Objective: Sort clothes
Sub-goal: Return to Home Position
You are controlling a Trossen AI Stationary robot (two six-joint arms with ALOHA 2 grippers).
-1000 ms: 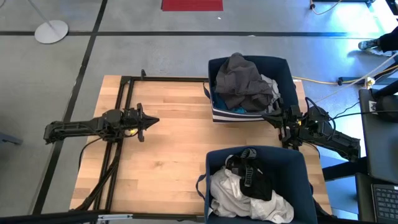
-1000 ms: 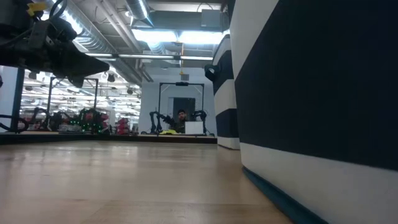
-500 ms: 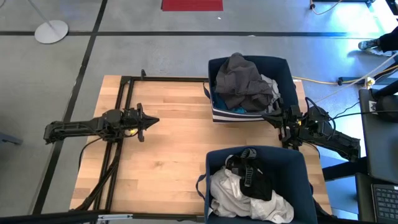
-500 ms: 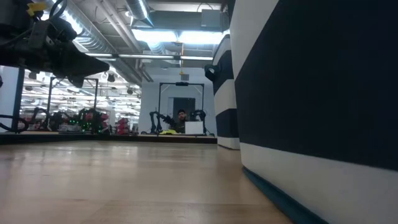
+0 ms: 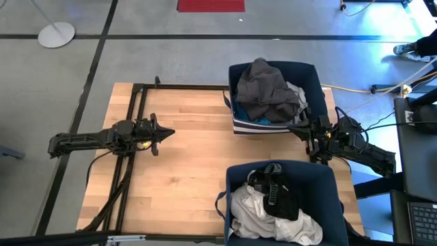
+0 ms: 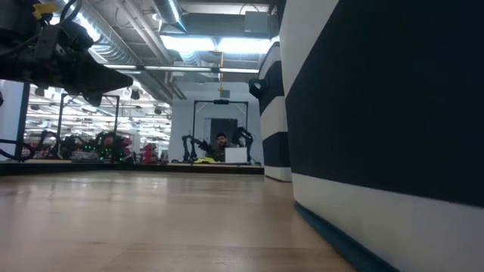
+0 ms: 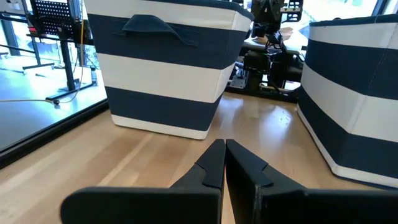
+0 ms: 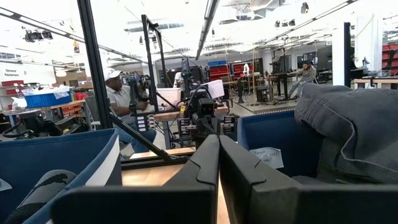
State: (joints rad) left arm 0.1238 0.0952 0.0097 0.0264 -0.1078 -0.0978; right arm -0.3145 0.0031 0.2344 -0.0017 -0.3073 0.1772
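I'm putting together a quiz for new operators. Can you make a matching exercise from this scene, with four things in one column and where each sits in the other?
Things
1. grey garment
2. white garment
3. left gripper
4. right gripper

Places
A. at the table's right side, between the top bin and the bottom bin
B. over bare wood on the left part of the table
C. heaped on top in the top bin
D. in the bottom bin, beside a black garment

Pairs: 1-C, 2-D, 3-B, 4-A
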